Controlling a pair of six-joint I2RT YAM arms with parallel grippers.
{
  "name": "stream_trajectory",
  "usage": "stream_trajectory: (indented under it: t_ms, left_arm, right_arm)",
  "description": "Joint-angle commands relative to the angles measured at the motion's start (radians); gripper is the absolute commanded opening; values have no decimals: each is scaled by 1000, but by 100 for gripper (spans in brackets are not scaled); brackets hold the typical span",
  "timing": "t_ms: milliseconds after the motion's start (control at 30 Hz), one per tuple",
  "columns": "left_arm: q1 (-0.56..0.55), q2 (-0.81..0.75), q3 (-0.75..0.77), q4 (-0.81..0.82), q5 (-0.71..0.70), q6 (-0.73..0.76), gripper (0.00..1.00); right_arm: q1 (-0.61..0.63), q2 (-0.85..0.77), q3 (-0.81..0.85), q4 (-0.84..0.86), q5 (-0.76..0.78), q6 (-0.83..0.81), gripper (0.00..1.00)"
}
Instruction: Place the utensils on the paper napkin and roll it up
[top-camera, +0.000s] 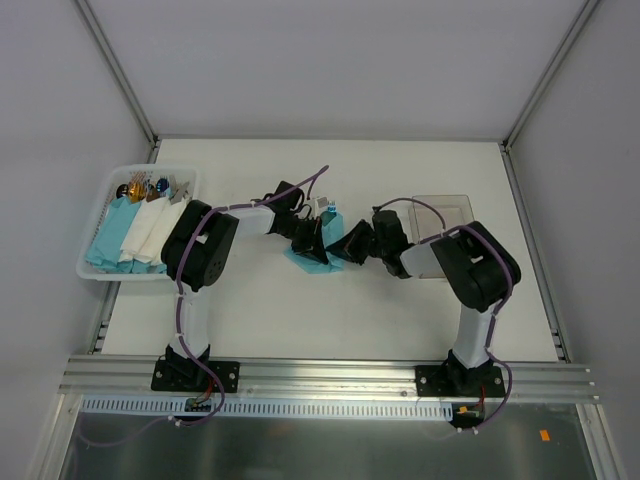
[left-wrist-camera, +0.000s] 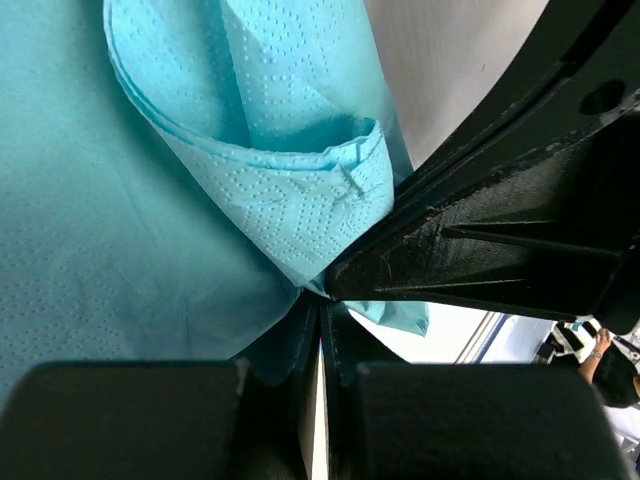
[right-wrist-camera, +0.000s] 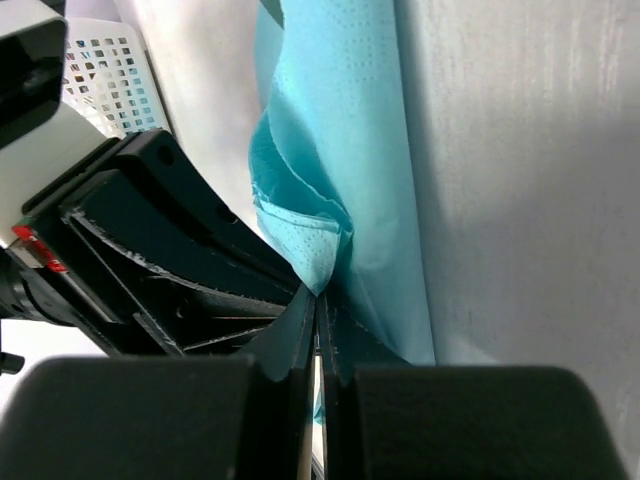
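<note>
Teal paper napkin (left-wrist-camera: 150, 230), curled into a loose roll ahead of the jaws, pinched by left gripper (left-wrist-camera: 320, 310) and right gripper (right-wrist-camera: 318, 305); utensil ends showing at the far end, rolling judged incomplete.

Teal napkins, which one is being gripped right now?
The paper napkin mid-table, pinched by left gripper and right gripper; the bundles lie in the white basket.

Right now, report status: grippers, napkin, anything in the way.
Left gripper shut on the paper napkin. Right gripper shut on it too. Napkin folded over, utensil ends in sight at the far end. Grippers tip to tip, crowding each other.
</note>
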Motion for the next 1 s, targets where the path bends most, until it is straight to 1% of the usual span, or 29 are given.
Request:
stream_trajectory:
  t_ms: [0, 167, 300, 367, 500, 600, 700, 733, 800, 967]
  left_arm:
    - [17, 17, -21, -14, -95, 38, 0]
    - [15, -22, -42, -13, -80, 43, 0]
    - [15, -115, -76, -13, -75, 61, 6]
    - [18, -160, -104, -16, -63, 76, 8]
    - [35, -298, -147, -17, -55, 101, 12]
    - [70, -342, -138, -32, -40, 96, 18]
    - [92, -330, -69, -66, -34, 83, 23]
    - [94, -321, -29, -75, -40, 84, 23]
    - [94, -289, 10, -83, -50, 78, 26]
    - [94, -197, 137, -103, -53, 49, 29]
  right_arm:
    - [7, 12, -1, 1, -8, -21, 0]
    - [6, 29, 10, -7, -20, -33, 0]
    - [3, 46, 25, -33, -25, -47, 3]
    - [4, 54, 30, -33, -29, -47, 7]
    - [4, 66, 42, -31, -43, -49, 14]
    - [4, 64, 49, -33, -53, -55, 26]
    - [6, 58, 54, -31, -66, -63, 36]
    - [4, 57, 60, -31, -74, -69, 42]
    - [7, 52, 65, -31, -77, -72, 45]
    - [10, 43, 72, -36, -92, -102, 47]
